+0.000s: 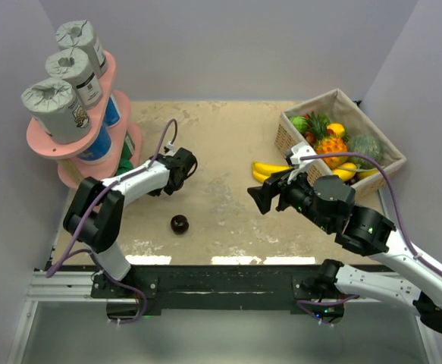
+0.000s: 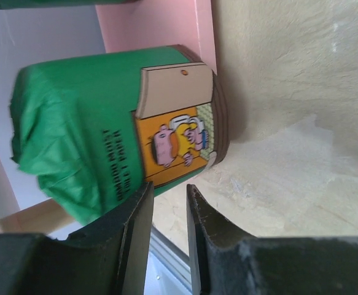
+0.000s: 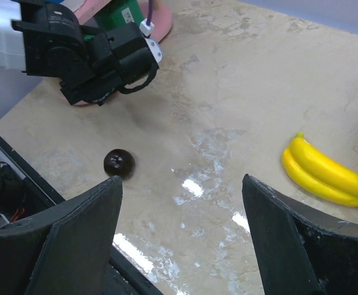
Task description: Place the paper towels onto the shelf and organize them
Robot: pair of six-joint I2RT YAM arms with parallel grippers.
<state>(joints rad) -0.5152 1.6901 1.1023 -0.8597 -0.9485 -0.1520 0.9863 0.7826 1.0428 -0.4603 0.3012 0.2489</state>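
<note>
The pink three-tier shelf [image 1: 50,144] stands at the far left. Three grey paper towels [image 1: 51,106] stand in a row on its top board. White-and-blue rolls [image 1: 99,144] stand on the middle board. A green roll [image 1: 126,161] shows at the shelf's base. In the left wrist view the green roll [image 2: 93,141] stands against the pink board [image 2: 154,24]. My left gripper [image 2: 168,187] is just short of it, with a narrow empty gap between the jaws. In the top view it [image 1: 173,171] is partly hidden by its arm. My right gripper [image 1: 257,193] hangs wide open and empty above mid-table [image 3: 182,181].
A small dark ball [image 1: 180,224] lies on the table between the arms and also shows in the right wrist view [image 3: 119,163]. A wicker fruit basket [image 1: 334,102] stands at the far right. Bananas [image 1: 270,171] lie beside it.
</note>
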